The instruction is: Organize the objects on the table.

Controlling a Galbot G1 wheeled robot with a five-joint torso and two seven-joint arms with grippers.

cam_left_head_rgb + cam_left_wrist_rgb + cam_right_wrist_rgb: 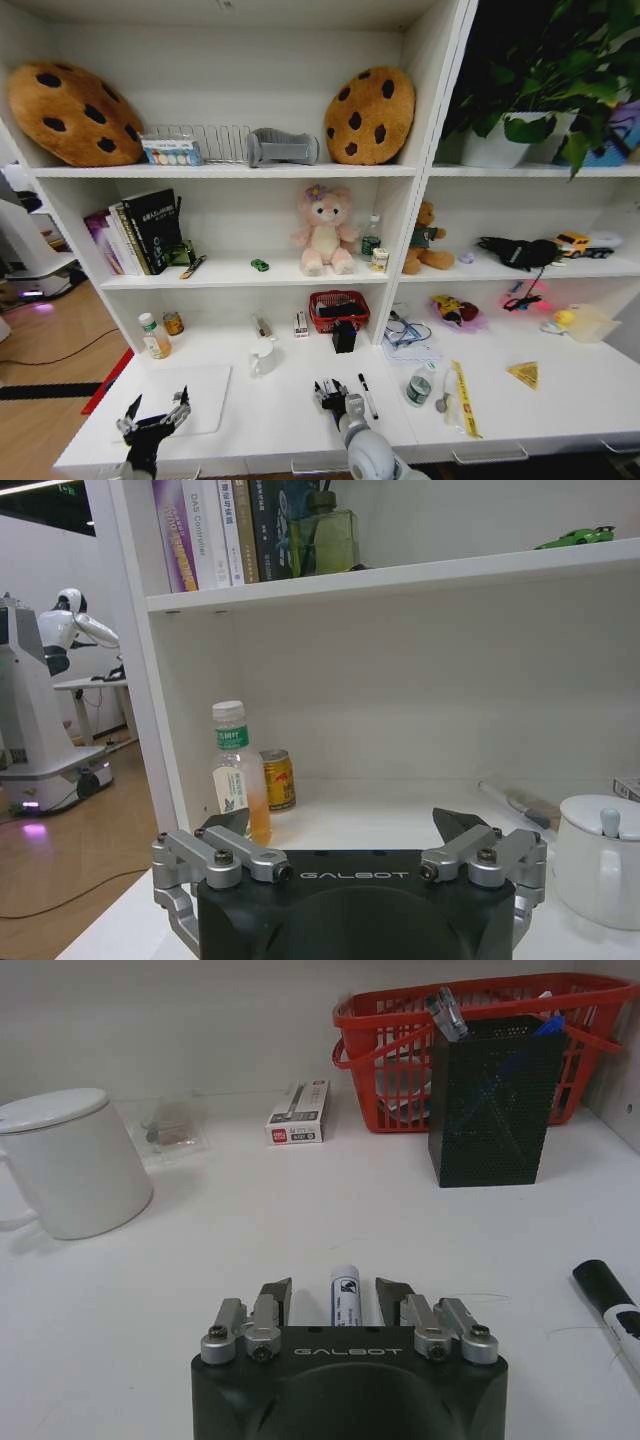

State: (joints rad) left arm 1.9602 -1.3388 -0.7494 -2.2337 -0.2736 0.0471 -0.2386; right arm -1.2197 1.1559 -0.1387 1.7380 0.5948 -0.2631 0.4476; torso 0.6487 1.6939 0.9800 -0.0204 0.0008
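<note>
White desk surface [290,415] lies under both arms: the right gripper [334,1301] sits low over its middle with its jaws partly spread around a small white marker [342,1295] that lies between the fingertips, though whether they actually press it I cannot tell. Just beyond it stand a black mesh pen holder [490,1100] with a blue pen [548,1026] inside, a red basket [470,1020] and a white lidded mug [70,1160], while a black pen [367,395] lies beside the gripper. The left gripper [153,412] hovers with its jaws spread wide over the flat white board [195,395] near the desk's left end, a tiny green toy car [260,265] sits on the shelf above, and a green-capped jar [420,387] stands to the right.
</note>
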